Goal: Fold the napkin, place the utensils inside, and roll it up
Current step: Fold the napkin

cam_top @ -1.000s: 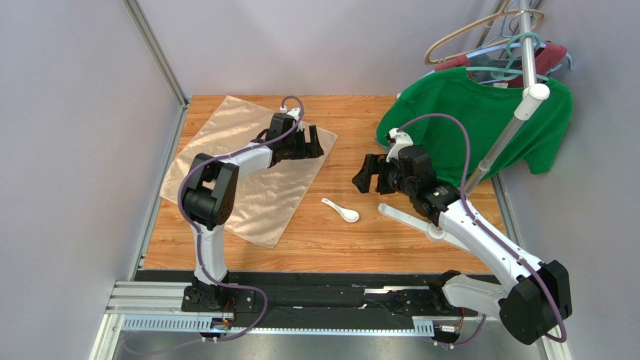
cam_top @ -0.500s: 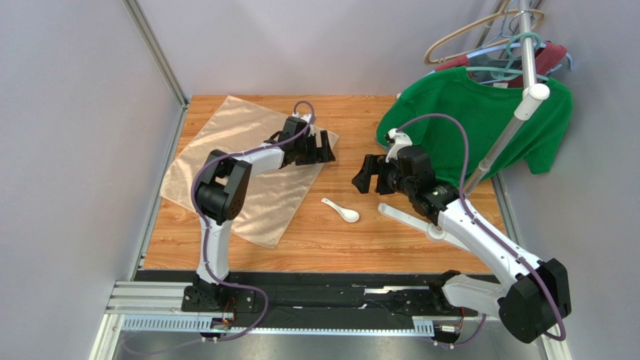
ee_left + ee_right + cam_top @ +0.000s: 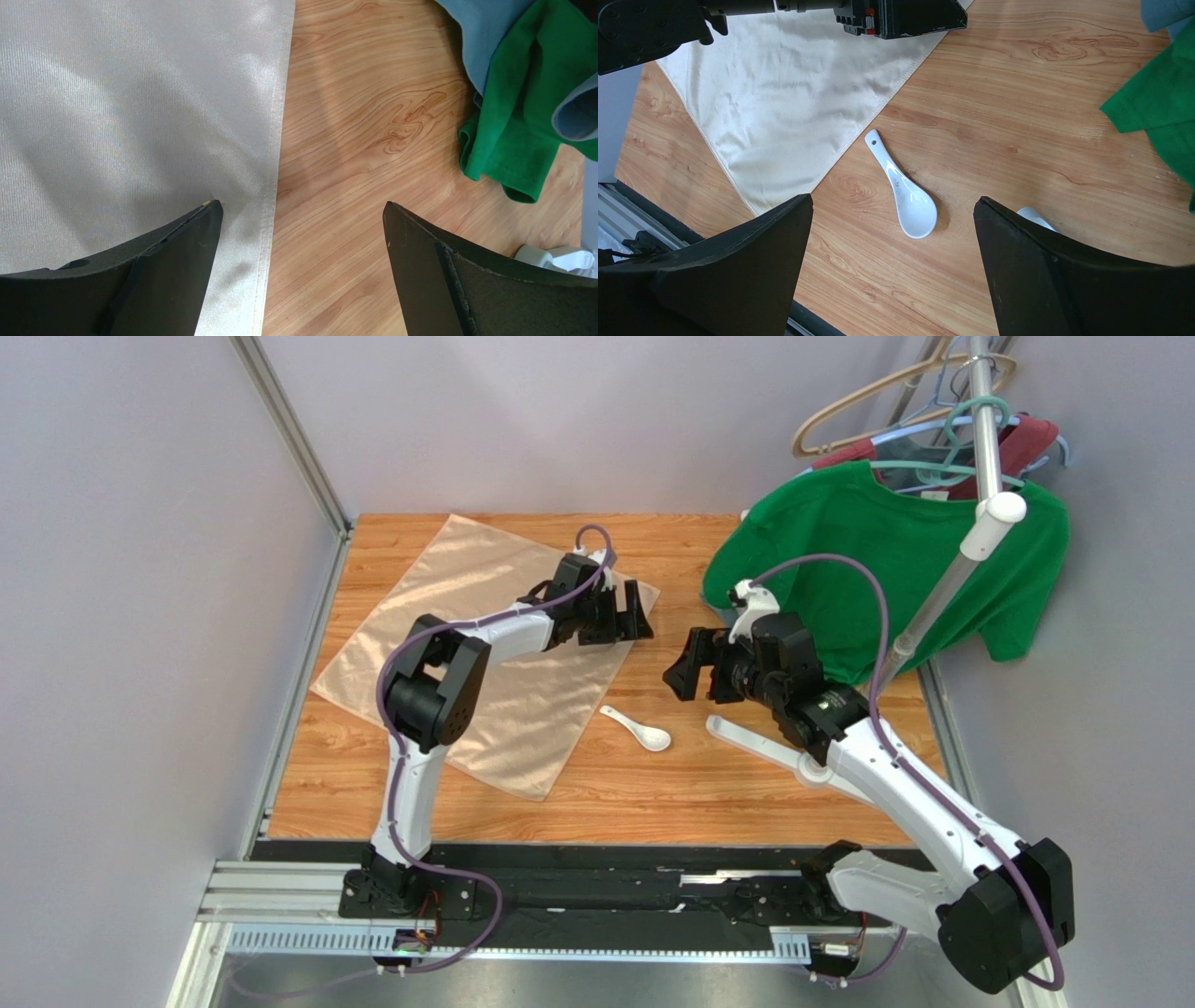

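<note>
Left end effector point(image 3: 627, 612) point(image 3: 300, 210) sits wide open at the far-right corner of the napkin point(image 3: 477, 651) point(image 3: 126, 105), nothing btwn its fingers. In the left wrist view the napkin's hemmed edge runs up btwn the two fingers: one finger over cloth, the other over bare wood. Can't tell if either tip touches the cloth.

Napkin lies flat, unfolded, w/ a few soft creases, on the left and far part of the desk point(image 3: 687, 791), turned diamond-wise so one corner points toward the arm bases.

The right end effector point(image 3: 683, 661) point(image 3: 892, 203) is also spread wide, holding nothing, raised above the desk centre and aimed down and left. Its wrist cam looks straight at the spoon point(image 3: 638, 730) point(image 3: 904, 190), framed btwn the fingers.

Spoon is on bare wood, bowl up, just beside the napkin's right edge but apart from it; handle end points at the hem, bowl end away from it.

A green T-shirt point(image 3: 898, 546) point(image 3: 1158, 105) hangs on a rack at far right, and a white rack leg point(image 3: 765, 742) lies on the desk near the spoon's bowl.
</note>
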Robot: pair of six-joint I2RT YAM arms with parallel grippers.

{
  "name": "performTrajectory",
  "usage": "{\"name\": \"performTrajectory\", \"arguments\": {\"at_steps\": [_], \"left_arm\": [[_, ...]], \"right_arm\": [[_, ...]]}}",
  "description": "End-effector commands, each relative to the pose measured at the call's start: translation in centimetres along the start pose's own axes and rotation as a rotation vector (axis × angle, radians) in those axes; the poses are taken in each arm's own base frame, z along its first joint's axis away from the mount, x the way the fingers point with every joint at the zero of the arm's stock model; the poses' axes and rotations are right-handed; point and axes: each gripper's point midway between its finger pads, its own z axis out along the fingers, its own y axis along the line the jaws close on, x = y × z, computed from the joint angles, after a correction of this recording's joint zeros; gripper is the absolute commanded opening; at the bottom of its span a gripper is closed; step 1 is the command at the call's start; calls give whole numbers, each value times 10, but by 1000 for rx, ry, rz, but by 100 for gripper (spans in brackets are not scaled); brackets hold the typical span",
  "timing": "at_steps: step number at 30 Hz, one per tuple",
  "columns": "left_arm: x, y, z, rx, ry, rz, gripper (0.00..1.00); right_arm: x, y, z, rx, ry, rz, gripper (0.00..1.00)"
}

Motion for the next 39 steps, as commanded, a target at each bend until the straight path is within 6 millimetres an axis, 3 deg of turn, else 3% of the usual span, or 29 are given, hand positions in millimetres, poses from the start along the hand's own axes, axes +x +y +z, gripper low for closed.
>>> {"name": "performTrajectory", "arguments": {"at_steps": [1,5,6,8,9,10,11,12,13,14,15,17,18,21,27,30,39], "left_arm": [[-1,-24,5,48,9,38,94],[-9,-63,-9,122,-6,161,94],[-6,-59,-14,105,-6,214,94],[-12,-74,-44,111,-44,292,94],[9,-55,-52,70,-16,350,94],[-1,-70,-81,82,-74,400,94],[4,-62,-93,41,-89,434,94],[35,-39,-101,-10,-32,486,93],[35,-51,-126,-13,-70,537,91],[42,-41,-136,-78,-72,588,91],[70,-23,-144,-130,1,604,90],[86,-22,-165,-207,3,646,89],[106,-7,-174,-256,56,655,83],[126,-1,-201,-322,41,652,72],[159,17,-219,-341,99,552,58],[170,29,-228,-408,152,497,58],[202,22,-228,-355,201,490,56]], "right_arm": [[-8,0,-7,3,-37,7,89],[-8,-3,-8,10,-35,11,89],[-8,-5,-9,13,-34,13,89],[-9,-4,-12,11,-38,13,89],[-9,-4,-15,10,-43,13,89],[-10,-4,-16,10,-46,11,90],[-10,-5,-17,11,-50,12,89],[-9,-6,-18,12,-52,14,90],[-9,-6,-18,10,-53,17,90],[-8,-6,-18,9,-54,19,90],[-7,-6,-17,2,-56,22,89],[-7,-5,-16,-7,-59,33,90],[-4,-4,-15,-18,-51,34,89],[0,-4,-16,-30,-42,45,89],[6,-5,-28,-32,-53,50,89],[5,-6,-36,-22,-66,48,89],[6,-7,-45,-14,-80,46,89]]}}
